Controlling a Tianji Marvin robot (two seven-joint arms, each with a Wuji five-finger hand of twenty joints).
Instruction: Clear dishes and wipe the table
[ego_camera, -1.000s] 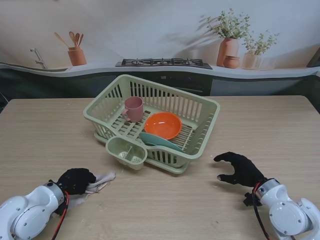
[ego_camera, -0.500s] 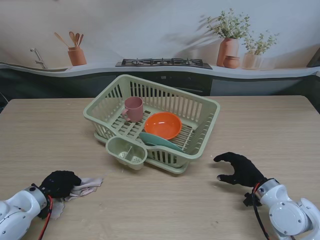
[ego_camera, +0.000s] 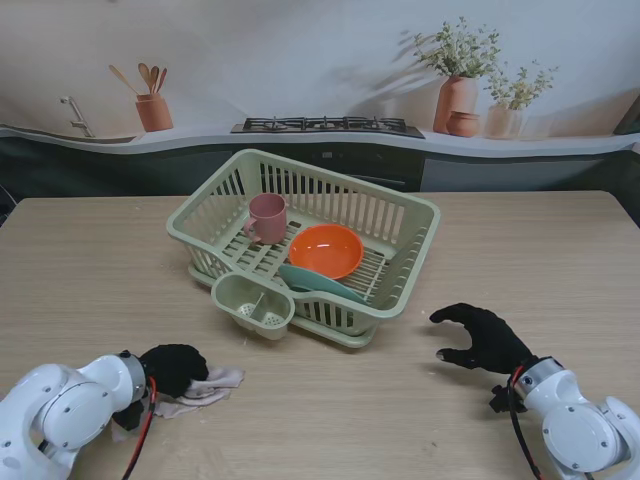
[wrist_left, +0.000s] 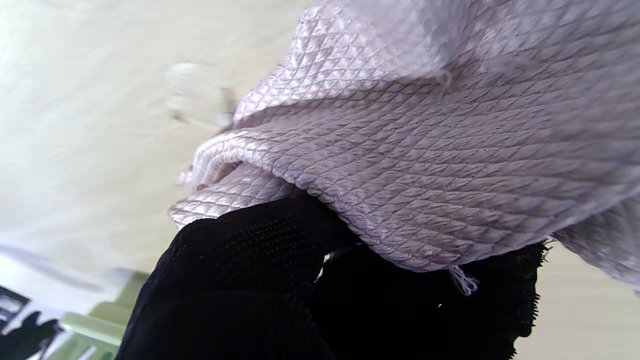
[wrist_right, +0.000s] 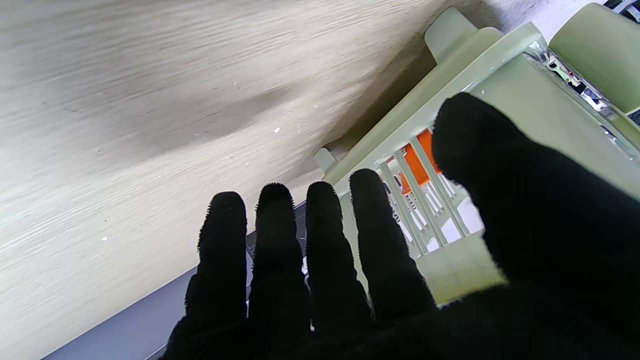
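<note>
My left hand (ego_camera: 172, 369) is shut on a pale quilted cloth (ego_camera: 208, 384) that lies on the wooden table (ego_camera: 90, 270), near my side and left of centre. In the left wrist view the cloth (wrist_left: 425, 150) bunches over the black glove (wrist_left: 280, 285). The light green dish rack (ego_camera: 400, 220) stands mid-table and holds a pink cup (ego_camera: 267, 217), an orange bowl (ego_camera: 325, 250) and a teal plate (ego_camera: 320, 283). My right hand (ego_camera: 482, 338) hovers open to the right of the rack, holding nothing. The right wrist view shows its spread fingers (wrist_right: 320, 250) before the rack wall (wrist_right: 505, 100).
A small utensil holder (ego_camera: 253, 303) hangs on the rack's near side. At the far edge runs a counter with a stove (ego_camera: 328, 125), a jar of wooden utensils (ego_camera: 153, 105) and potted plants (ego_camera: 458, 75).
My left hand first drew the cloth back to the left and nearer to me, then pushed it to the right again. The right hand stayed almost still.
</note>
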